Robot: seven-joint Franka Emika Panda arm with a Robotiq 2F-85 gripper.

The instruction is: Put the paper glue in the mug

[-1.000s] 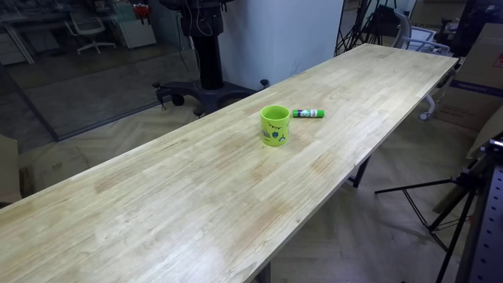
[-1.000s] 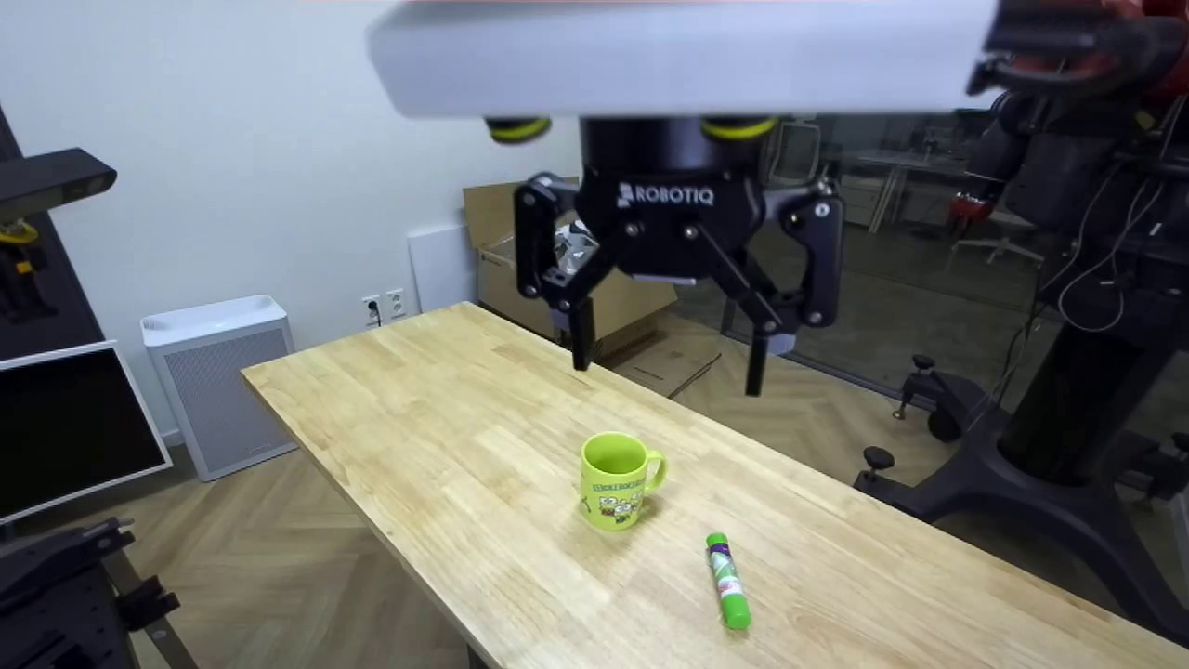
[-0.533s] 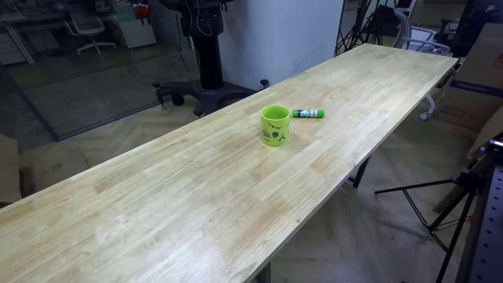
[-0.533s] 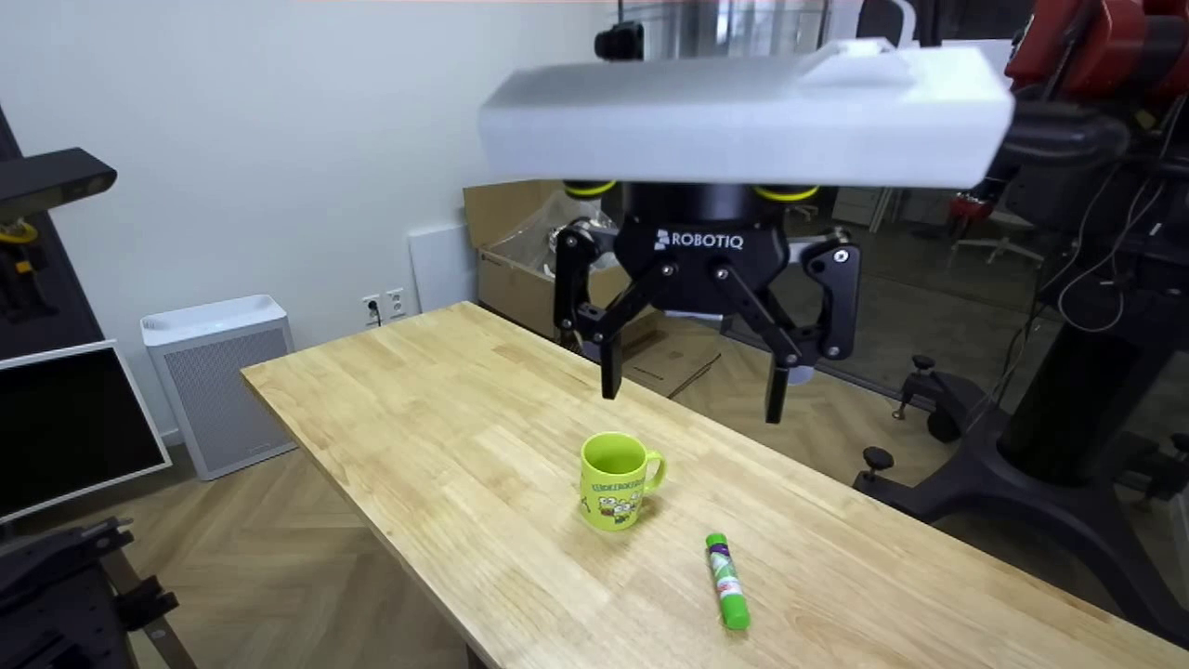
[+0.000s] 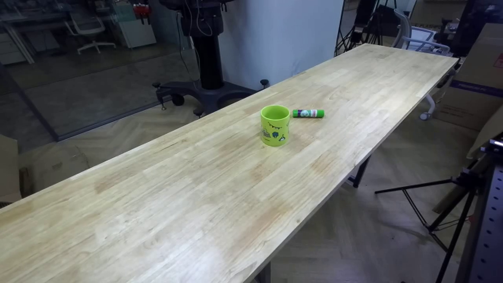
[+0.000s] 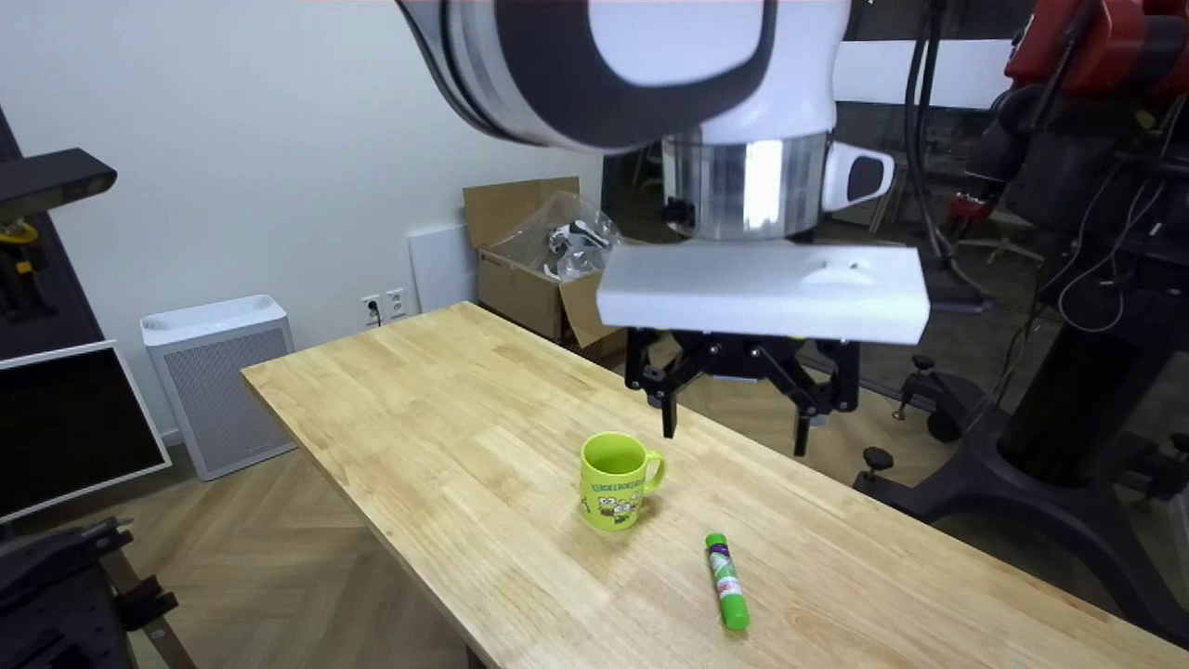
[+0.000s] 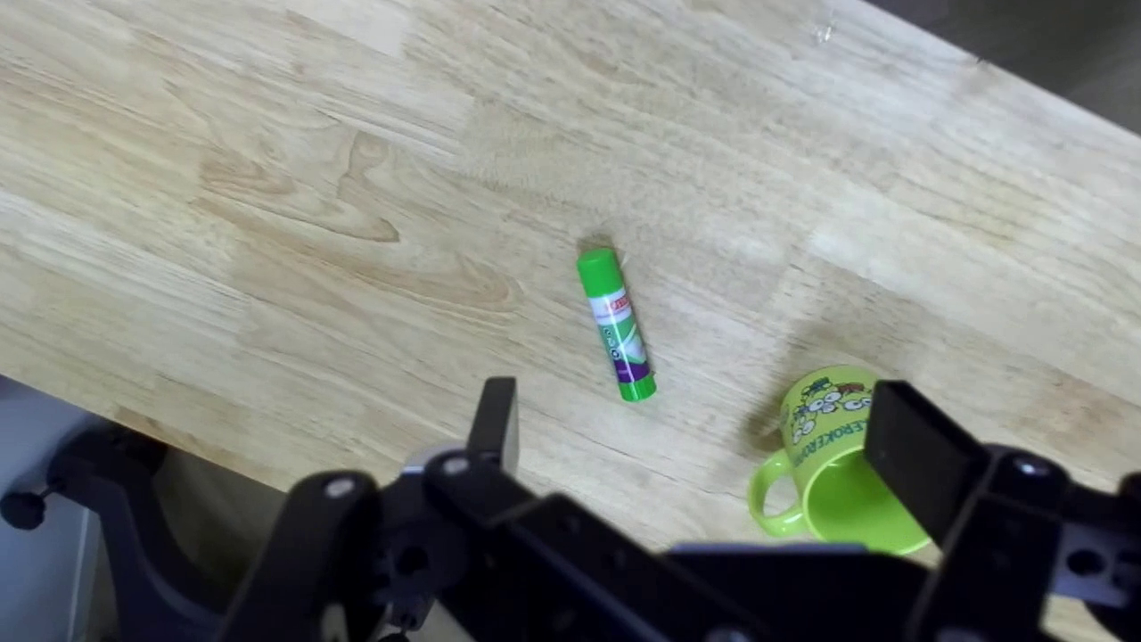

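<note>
Glue (image 7: 617,325) was lying on its side mid-frame in the wrist view, flat on the table (image 7: 401,223), with the mug (image 7: 838,473) at lower right, near it but not touching. Mug stood mouth up, which I'd say suited dropping a stick in. In an exterior view the claw (image 6: 735,445) hung right of center, fingers (image 7: 493,419) spread wide with nothing between them, probably to leave room for straddling the glue. Versus half a second earlier, it sat lower and further right there, looked smaller, and way more arm (image 6: 641,102) showed up top. Glue and mug hadn't budged, so no grab yet imo.
</note>
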